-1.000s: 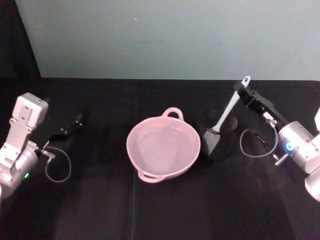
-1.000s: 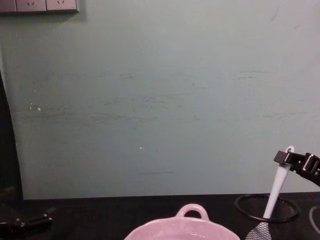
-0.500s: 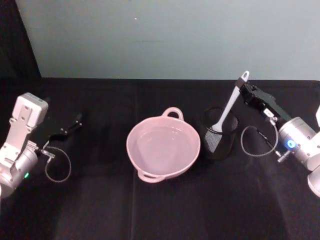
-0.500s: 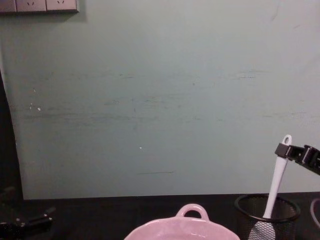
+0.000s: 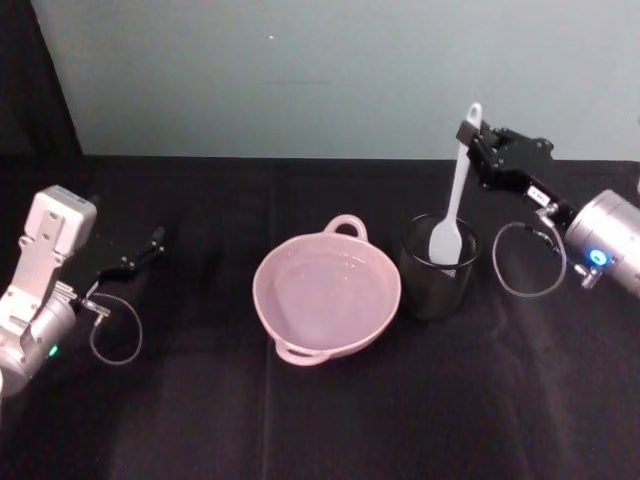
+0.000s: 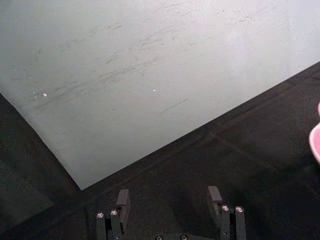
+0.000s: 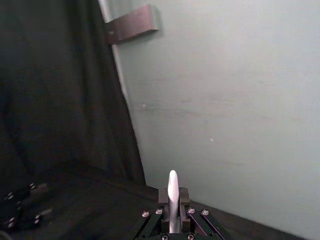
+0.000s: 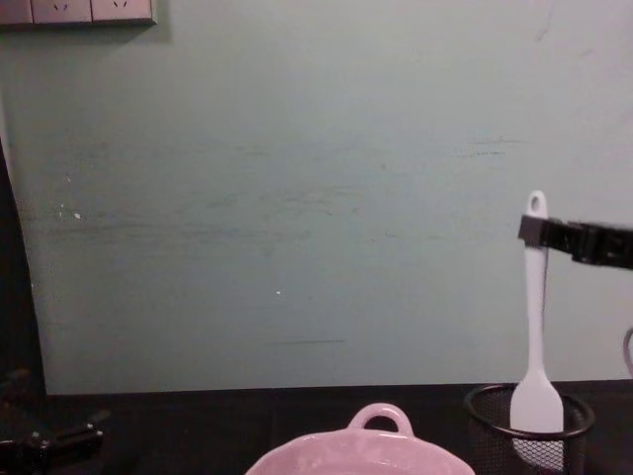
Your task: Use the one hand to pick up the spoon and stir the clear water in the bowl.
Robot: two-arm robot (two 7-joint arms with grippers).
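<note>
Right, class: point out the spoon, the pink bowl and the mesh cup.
spoon (image 5: 459, 180), head view, mid-handle.
pink bowl (image 5: 268, 290), head view, left wall.
mesh cup (image 5: 430, 292), head view, front wall.

My right gripper (image 5: 466, 133) is clamped high on the handle of the spoon (image 5: 455, 190), which hangs upright with the lower end of its blade inside the mouth of the mesh cup (image 5: 436, 290). The cup's wire rim rings the blade and bars any sideways way out. Straight above the rim the air is open, with the wall (image 8: 297, 198) close behind. The bowl (image 5: 327, 292) stands just beside the cup on my left, its wide mouth open from above and its loop handles jutting from the rim. Open black cloth (image 5: 330, 420) lies in front of both. My left gripper (image 5: 155, 240) is parked well apart at the far left, fingers spread.
</note>
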